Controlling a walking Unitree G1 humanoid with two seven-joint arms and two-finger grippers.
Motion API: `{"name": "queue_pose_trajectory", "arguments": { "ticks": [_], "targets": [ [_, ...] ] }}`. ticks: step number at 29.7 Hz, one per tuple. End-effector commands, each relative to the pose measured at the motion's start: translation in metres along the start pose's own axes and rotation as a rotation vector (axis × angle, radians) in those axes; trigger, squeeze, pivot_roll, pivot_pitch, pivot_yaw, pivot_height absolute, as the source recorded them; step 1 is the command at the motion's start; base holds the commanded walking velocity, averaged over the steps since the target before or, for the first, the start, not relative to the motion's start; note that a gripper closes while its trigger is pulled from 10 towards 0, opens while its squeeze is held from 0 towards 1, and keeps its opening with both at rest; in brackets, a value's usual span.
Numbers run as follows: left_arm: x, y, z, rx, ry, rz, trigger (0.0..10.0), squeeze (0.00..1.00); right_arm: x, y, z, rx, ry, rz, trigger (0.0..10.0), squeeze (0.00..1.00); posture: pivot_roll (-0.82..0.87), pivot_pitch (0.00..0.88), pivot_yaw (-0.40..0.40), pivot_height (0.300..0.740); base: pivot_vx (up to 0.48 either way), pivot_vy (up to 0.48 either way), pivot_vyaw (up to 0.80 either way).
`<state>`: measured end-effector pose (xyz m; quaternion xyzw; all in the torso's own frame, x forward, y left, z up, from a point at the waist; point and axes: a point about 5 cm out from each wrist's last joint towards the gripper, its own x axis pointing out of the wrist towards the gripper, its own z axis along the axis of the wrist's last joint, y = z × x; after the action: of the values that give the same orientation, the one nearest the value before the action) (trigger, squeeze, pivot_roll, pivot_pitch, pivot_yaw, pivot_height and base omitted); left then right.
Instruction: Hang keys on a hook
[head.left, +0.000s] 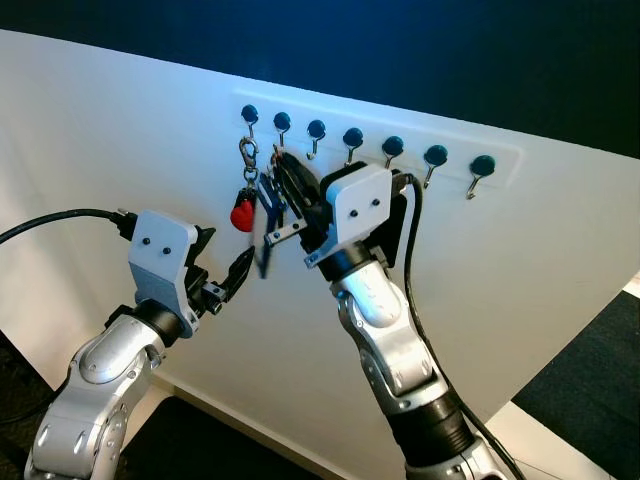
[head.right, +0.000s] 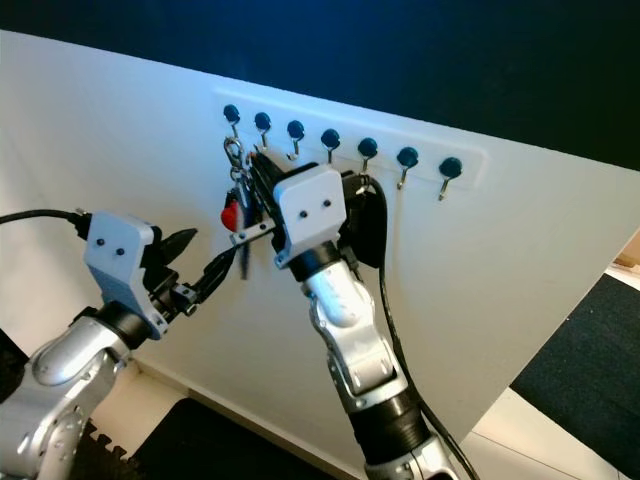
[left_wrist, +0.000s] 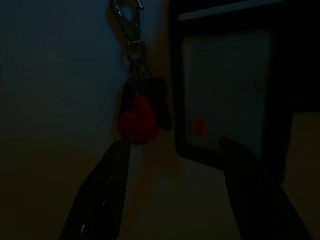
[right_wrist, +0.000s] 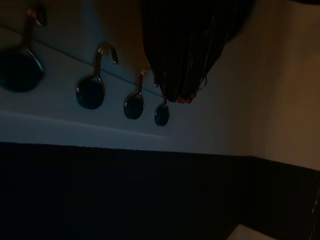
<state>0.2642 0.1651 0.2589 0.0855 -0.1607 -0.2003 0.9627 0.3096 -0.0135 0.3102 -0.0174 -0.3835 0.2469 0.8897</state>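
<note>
**Keys look to be on the first hook, both claws crowding them**

Left eye view: white wall panel with a row of blue-knobbed hooks (head.left: 365, 140). The keys (head.left: 247, 195) dangle from the hook at the robot's-left end by a silver clasp, red fob at the bottom, long axis straight down. The right claw (head.left: 280, 170) is pushed up just beside the bunch, fingers pointing up and left toward the hooks. It's still clamped on a card holder. The left claw (head.left: 238, 270) sits lower and to the left, aimed up at the fob, near it but not touching.

Right eye view: same layout. Here the left claw's fingers read as spread, nothing between them.

Left wrist view: dark, but the clasp and the red fob (left_wrist: 138, 120) hang above the two black fingers (left_wrist: 102, 190), which are parted with the fob just ahead of the gap.

Right wrist view: very dim. Several hooks in a line on the rail, and a dark mass up close that I can't sort out.

My guess is the keys are basically hung, and the right arm, being nearer, has yet to hang its card holder on the second hook without dragging the ring.
</note>
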Motion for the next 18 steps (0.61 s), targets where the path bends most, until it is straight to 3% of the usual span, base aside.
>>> {"name": "queue_pose_trajectory", "arguments": {
  "ticks": [1, 11, 18],
  "targets": [
    [0.001, -0.004, -0.001, -0.022, -0.007, -0.016, 10.0, 0.00, 0.004, -0.004, 0.001, 0.000, -0.012, -0.027, 10.0, 0.00, 0.14, 0.149, -0.026, 0.740, 0.000, 0.000, 0.00],
    [-0.001, -0.004, -0.001, -0.020, -0.005, -0.010, 10.0, 0.00, 0.009, -0.018, -0.011, 0.015, 0.052, -0.086, 10.0, 0.00, 0.15, 0.146, -0.032, 0.740, 0.000, 0.000, 0.00],
    [-0.001, -0.004, 0.000, -0.017, -0.007, -0.011, 10.0, 0.00, 0.016, -0.025, 0.002, -0.049, -0.033, -0.090, 10.0, 0.00, 0.15, 0.143, -0.032, 0.740, 0.000, 0.000, 0.00]
  ]
}}
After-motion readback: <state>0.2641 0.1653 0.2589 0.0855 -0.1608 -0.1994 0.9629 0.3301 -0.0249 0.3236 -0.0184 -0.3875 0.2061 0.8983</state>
